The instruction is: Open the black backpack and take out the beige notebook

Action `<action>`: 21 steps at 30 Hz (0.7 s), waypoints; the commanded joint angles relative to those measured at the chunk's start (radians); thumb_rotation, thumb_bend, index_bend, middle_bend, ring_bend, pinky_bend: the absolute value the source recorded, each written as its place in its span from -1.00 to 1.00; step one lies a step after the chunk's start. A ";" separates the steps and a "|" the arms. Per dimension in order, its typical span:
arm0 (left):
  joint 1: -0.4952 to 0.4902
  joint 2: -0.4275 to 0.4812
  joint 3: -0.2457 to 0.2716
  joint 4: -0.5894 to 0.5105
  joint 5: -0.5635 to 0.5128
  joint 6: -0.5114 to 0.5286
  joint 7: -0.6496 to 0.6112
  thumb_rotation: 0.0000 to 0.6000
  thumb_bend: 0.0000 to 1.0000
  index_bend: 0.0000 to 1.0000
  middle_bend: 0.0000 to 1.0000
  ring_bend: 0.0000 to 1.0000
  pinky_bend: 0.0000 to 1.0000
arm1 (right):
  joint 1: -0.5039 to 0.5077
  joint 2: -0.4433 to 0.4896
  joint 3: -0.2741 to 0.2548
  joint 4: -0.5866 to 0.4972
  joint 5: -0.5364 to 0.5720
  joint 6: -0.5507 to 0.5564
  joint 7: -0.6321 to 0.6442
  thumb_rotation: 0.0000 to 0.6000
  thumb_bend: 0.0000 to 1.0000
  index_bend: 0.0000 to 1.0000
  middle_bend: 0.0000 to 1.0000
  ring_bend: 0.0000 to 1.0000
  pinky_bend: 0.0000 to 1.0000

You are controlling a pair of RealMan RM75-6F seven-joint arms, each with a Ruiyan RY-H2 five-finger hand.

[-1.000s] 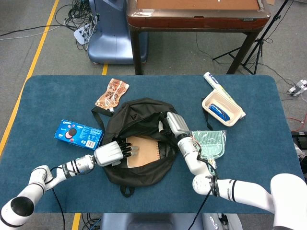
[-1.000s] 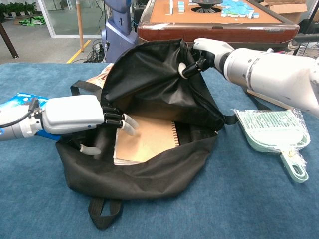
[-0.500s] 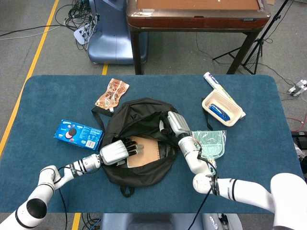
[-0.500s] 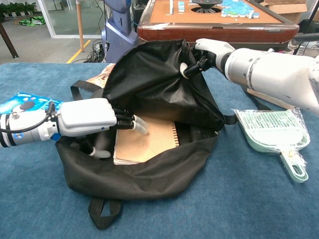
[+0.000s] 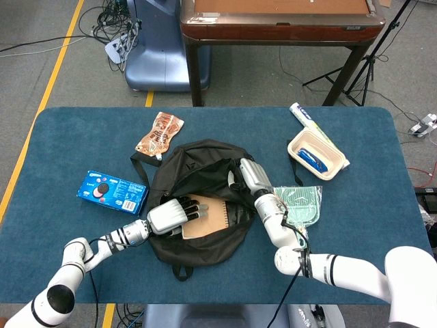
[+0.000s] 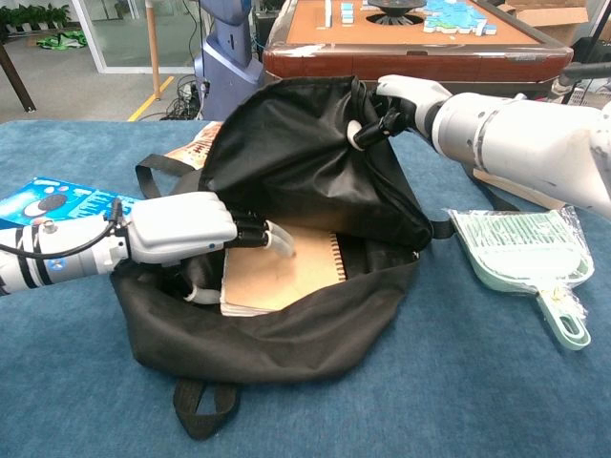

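The black backpack (image 5: 198, 154) lies open mid-table, and its raised flap (image 6: 286, 153) stands up in the chest view. Inside lies the beige notebook (image 5: 213, 217) (image 6: 286, 277), flat, with its spiral binding on the right. My left hand (image 5: 169, 217) (image 6: 181, 229) reaches into the opening from the left. Its fingers (image 6: 272, 239) lie spread on the notebook's cover, and its thumb curls beside the left edge. The notebook still lies flat on the bag's floor. My right hand (image 5: 251, 176) (image 6: 406, 95) pinches the flap's rim and holds it up.
A blue cookie box (image 5: 113, 191) lies left of the bag, with a brown snack pouch (image 5: 159, 133) behind it. A green dustpan (image 5: 300, 205) (image 6: 530, 253) sits just right of the bag. Further right stands a beige container (image 5: 315, 154). A brown table (image 5: 273, 27) stands beyond the far edge.
My left hand has slid further right into the bag, so its fingers now lie further over the notebook's cover. The right hand keeps the flap up, almost still.
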State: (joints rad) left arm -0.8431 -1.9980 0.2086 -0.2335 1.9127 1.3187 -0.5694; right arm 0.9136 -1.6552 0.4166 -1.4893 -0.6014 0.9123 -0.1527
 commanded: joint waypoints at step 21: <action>-0.017 -0.068 -0.030 0.012 -0.100 -0.055 -0.127 1.00 -0.16 -0.35 -0.71 -0.68 -0.60 | 0.010 -0.018 0.003 0.065 0.027 -0.010 0.004 1.00 0.48 0.27 -0.22 -0.55 -0.94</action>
State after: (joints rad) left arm -0.8599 -2.0651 0.1786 -0.2212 1.8135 1.2643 -0.6958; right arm 0.9229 -1.6722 0.4186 -1.4257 -0.5758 0.9027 -0.1495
